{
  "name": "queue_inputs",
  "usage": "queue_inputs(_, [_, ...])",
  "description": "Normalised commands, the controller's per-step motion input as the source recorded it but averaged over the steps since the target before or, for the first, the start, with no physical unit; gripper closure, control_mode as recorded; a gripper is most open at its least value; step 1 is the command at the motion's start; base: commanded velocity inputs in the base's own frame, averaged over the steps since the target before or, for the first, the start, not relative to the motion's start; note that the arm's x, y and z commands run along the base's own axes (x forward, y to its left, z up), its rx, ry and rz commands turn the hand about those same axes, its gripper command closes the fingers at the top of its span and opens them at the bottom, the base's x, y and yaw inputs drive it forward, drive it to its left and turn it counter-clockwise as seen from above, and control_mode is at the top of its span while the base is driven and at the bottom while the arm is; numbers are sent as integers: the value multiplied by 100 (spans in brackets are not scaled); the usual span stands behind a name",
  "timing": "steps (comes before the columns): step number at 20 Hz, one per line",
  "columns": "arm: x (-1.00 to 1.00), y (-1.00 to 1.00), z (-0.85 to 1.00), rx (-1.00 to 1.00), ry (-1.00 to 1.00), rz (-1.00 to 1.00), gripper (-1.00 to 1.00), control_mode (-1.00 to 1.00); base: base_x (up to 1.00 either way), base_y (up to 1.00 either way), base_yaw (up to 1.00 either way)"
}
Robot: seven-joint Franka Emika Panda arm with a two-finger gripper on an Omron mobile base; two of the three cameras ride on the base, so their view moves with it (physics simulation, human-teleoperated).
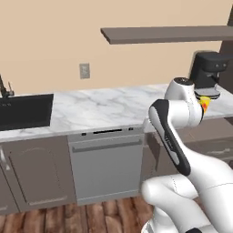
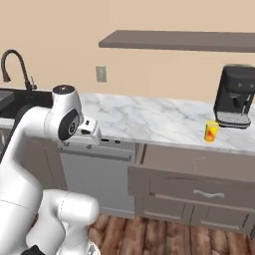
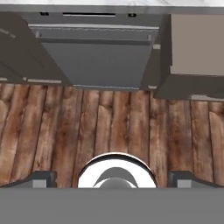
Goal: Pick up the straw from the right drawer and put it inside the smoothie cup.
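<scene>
The right drawer (image 2: 189,174) stands pulled out below the marble counter; in the hand view its taupe inside (image 3: 197,43) is at the upper right. On its floor the straw (image 2: 198,160) appears as a faint thin line. The smoothie cup (image 2: 211,131), yellow-orange with a red mark, stands on the counter by the coffee machine; the arm partly hides the cup (image 1: 205,103) in the left base view. My gripper (image 2: 90,135) hangs in front of the dishwasher, well left of the drawer, pointing down at the floor. The gripper (image 3: 114,180) is open, its fingertips (image 3: 41,179) wide apart with nothing between them.
A black coffee machine (image 2: 234,97) stands at the counter's right end. The silver-grey dishwasher (image 1: 107,164) sits below the counter's middle, with a dark sink (image 1: 25,111) and tap to the left. A brown shelf (image 2: 179,41) hangs above. Wood floor (image 3: 109,127) lies under the hand.
</scene>
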Motion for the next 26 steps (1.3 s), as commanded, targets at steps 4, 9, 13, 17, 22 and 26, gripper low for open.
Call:
queue_inputs(4, [0, 0, 0, 0, 0, 0, -100, 100, 0, -76, 0])
queue_inputs(9, [0, 0, 0, 0, 0, 0, -100, 100, 4, -81, 0])
queue_inputs(13, [0, 0, 0, 0, 0, 0, -100, 100, 17, -63, 0])
queue_inputs(17, [0, 0, 0, 0, 0, 0, -100, 100, 25, -59, 0])
queue_inputs(22, [0, 0, 0, 0, 0, 0, -100, 100, 30, -54, 0])
queue_inputs(26, [0, 0, 0, 0, 0, 0, -100, 100, 34, -50, 0])
